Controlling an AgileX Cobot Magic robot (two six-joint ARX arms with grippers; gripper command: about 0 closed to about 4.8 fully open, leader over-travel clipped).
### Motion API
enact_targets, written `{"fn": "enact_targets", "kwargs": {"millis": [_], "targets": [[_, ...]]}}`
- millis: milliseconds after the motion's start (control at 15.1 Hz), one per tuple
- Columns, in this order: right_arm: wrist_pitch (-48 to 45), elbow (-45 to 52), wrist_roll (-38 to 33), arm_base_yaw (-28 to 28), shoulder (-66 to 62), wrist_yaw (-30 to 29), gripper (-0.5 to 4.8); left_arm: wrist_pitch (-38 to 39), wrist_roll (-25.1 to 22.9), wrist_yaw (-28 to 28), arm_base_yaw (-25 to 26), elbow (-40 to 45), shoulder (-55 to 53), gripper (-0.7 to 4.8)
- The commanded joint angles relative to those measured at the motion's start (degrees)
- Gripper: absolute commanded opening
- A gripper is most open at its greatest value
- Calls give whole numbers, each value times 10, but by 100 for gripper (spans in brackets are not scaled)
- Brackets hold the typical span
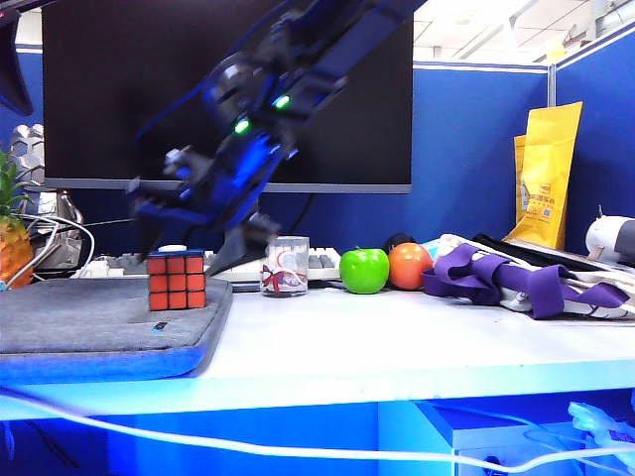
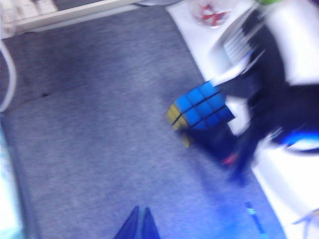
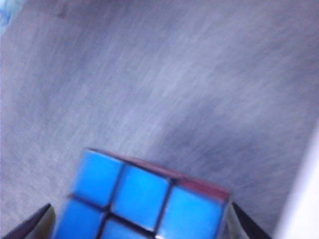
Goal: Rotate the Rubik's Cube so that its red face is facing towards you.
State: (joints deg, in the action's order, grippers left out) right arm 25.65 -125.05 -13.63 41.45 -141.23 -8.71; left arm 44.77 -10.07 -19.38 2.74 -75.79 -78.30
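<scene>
An office cubicle is showing here: blue partition walls (image 1: 476, 149) are enclosing a white desk (image 1: 397, 337), a large dark monitor (image 1: 129, 89) is standing behind the right gripper (image 1: 193, 233), a keyboard (image 1: 322, 263) is lying just beyond it, and ceiling panels are running overhead.

The small 3x3 Rubik's Cube (image 1: 177, 280) with black grid lines sits upright on the grey mat, blue face up, orange-red face toward the exterior camera

Glossy plastic Rubik's Cube (image 1: 177, 281) rests on matt, felt-like grey mat (image 1: 89, 327).
</scene>
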Motion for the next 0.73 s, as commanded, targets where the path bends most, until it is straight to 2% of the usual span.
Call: {"fn": "enact_targets", "kwargs": {"millis": [66,132,198,265,397,595,727], "targets": [[4,-2,-1,10,-17,9,479,-1,7,-14,0,-3,2,-3],[10,-1,0,10,-17,10,479,-1,7,-14,0,-3,2,-3],[6,-2,4,10,-16,-12,85,-2,7,-15,0,-3,2,-3],[-2,-2,5,8,-16,-28,2,-2,7,-16,0,-3,2,-3],[20,-2,26,0,-6,-62,-3,-8,6,-40,0,-3,1,-3],[140,-2,129,-40,56,-217,-3,-35,-11,-120,1,-3,1,-3],[238,-2,167,-93,131,-344,-3,-37,-31,-134,1,-3,1,-3]]}}
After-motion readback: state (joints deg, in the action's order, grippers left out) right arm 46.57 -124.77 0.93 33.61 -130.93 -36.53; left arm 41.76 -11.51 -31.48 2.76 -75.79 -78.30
